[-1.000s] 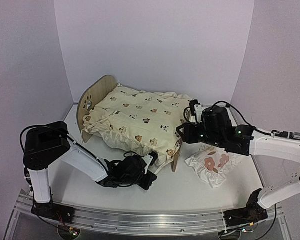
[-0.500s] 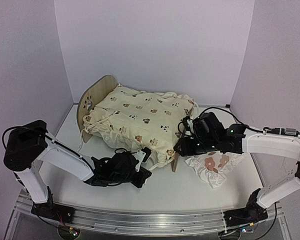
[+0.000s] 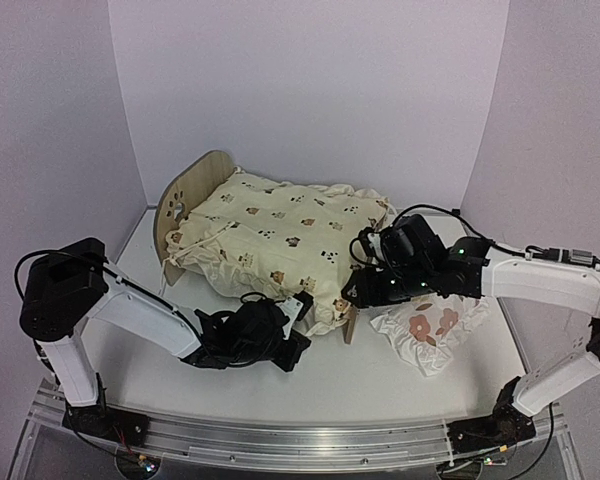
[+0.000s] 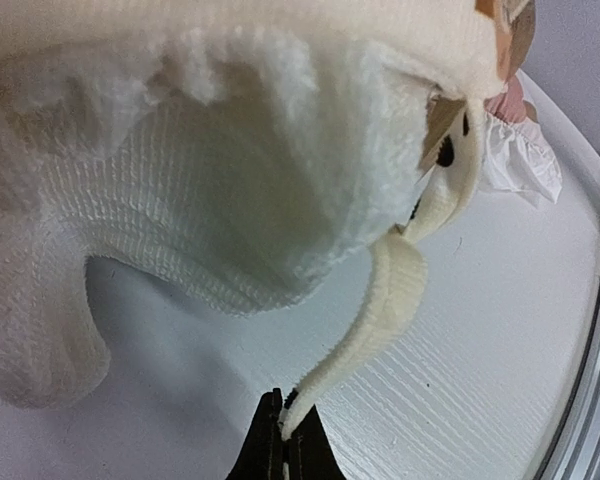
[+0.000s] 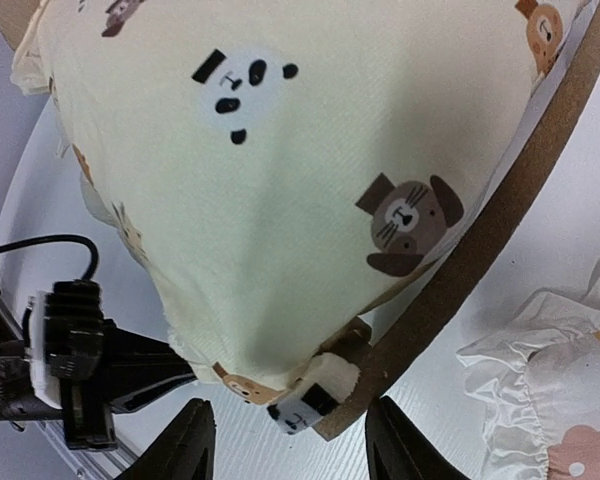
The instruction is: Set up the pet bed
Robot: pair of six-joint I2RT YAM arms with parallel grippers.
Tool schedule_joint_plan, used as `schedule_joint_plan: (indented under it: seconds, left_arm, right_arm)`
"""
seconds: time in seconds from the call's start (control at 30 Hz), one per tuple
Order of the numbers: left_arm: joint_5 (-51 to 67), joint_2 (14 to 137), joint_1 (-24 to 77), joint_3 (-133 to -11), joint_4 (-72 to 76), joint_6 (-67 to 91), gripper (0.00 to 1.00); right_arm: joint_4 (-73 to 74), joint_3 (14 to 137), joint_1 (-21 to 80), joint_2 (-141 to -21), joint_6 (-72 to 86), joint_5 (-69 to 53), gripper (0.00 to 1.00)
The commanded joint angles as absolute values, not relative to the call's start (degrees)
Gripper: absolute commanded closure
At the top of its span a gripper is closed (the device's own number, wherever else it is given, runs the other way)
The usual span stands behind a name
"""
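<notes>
The pet bed shows its rounded light-wood headboard (image 3: 193,188) at the left and its low footboard (image 3: 353,322) (image 5: 500,225) at the right. A cream cushion printed with animals (image 3: 280,232) (image 5: 280,170) is draped over the frame and hangs past the near side. My left gripper (image 3: 301,309) (image 4: 283,438) sits low on the table by the cushion's near corner, shut on a cream tie string (image 4: 400,290). My right gripper (image 3: 354,291) (image 5: 298,445) hovers open just above the footboard's near corner, nothing between its fingers. The bed's base is hidden.
A small white ruffled pillow with red-brown flowers (image 3: 423,332) (image 5: 555,385) lies on the table right of the footboard. White walls close in at the back and sides. A metal rail (image 3: 300,440) runs along the near edge.
My right gripper has swung left and down to the footboard corner, its jaws spreading wider. My left gripper, still shut on the string, pulled left, then came back right.
</notes>
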State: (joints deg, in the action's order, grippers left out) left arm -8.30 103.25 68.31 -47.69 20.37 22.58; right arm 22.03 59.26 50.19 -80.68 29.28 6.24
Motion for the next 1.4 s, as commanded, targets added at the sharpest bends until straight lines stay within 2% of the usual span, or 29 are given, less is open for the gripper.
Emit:
schedule_joint_plan:
  seconds: [0.0, 0.23, 0.77, 0.93, 1.17, 1.37]
  left_arm:
    - [-7.21, 104.46, 68.53, -50.79, 20.9, 21.87, 1.0]
    - [-6.91, 104.5, 68.54, -50.97, 21.18, 21.8, 1.0]
    - [-6.59, 104.01, 68.59, -50.38, 21.64, 21.95, 1.0]
    - [-6.63, 103.97, 68.54, -50.25, 21.71, 21.88, 1.0]
    - [-6.63, 103.94, 68.58, -50.21, 22.0, 21.71, 1.0]
    - [-6.68, 103.98, 68.52, -49.88, 22.15, 21.92, 1.0]
  right_arm:
    - [23.61, 63.48, 50.67, -80.22, 28.24, 6.37, 0.48]
    - [23.8, 64.26, 50.78, -82.45, 28.13, 6.78, 0.53]
    - [24.96, 63.32, 50.78, -83.42, 28.15, 9.59, 0.56]
    - [27.68, 63.45, 51.73, -82.98, 26.85, 14.48, 0.7]
    - [28.92, 63.67, 52.37, -84.82, 26.2, 16.37, 0.82]
    - [28.84, 64.92, 52.89, -86.05, 25.21, 17.16, 1.0]
